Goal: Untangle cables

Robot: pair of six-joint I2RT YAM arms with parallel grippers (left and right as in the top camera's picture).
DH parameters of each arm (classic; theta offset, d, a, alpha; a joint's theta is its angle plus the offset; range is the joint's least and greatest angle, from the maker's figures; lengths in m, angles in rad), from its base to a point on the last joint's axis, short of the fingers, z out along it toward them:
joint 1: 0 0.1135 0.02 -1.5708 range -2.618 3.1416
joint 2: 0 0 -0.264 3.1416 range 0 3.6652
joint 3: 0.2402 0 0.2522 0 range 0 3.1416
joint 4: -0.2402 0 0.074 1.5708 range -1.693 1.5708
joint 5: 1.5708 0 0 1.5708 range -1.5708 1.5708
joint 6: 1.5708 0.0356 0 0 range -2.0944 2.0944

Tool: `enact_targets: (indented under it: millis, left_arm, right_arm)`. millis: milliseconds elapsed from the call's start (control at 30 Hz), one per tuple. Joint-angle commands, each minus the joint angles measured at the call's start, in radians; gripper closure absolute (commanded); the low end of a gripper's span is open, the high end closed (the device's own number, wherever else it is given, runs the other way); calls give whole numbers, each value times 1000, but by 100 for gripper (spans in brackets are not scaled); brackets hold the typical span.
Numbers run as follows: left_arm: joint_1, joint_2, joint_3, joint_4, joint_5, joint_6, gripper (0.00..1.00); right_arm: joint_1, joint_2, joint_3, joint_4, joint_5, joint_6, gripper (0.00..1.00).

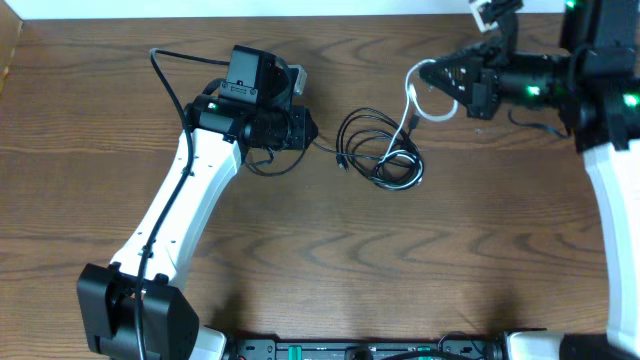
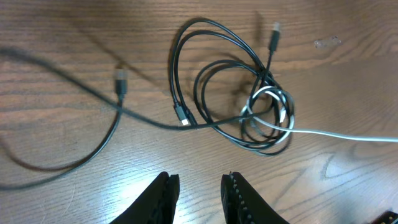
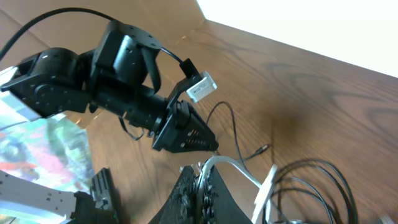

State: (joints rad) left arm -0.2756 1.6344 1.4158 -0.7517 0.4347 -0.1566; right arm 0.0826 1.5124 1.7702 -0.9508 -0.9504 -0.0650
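Right gripper (image 1: 425,74) clamped shut on white cable (image 1: 411,100), just off the black cables' knot (image 1: 395,165), far side; cable runs from knot to jaws.

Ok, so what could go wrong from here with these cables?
Two risks, I'd say. The right hand is shut on the white cable, which loops through the black cables; pulling could cinch the tangle instead of freeing it. The left hand is open and holds nothing, so the whole bundle may simply drag along.
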Motion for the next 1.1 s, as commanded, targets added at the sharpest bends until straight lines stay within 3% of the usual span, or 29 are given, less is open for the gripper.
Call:
enact_targets:
  millis: [0, 67, 267, 467, 800, 1067]
  left_arm:
    - [1, 10, -6, -1, -10, 6, 71]
    - [1, 10, -6, -1, -10, 6, 61]
    - [1, 10, -6, 2, -10, 6, 43]
    - [1, 10, -6, 2, -10, 6, 30]
    - [-31, 10, -6, 17, -1, 51, 28]
    - [-127, 23, -6, 116, -1, 58, 28]
  right_arm:
    - [-1, -21, 0, -25, 89, 54, 99]
    - [-4, -38, 0, -38, 102, 76, 99]
    - [-76, -79, 39, 28, 108, 211, 99]
    - [-150, -116, 159, 62, 166, 273, 99]
    - [-151, -58, 134, -87, 452, 323, 99]
    - [-153, 98, 120, -168, 504, 265, 98]
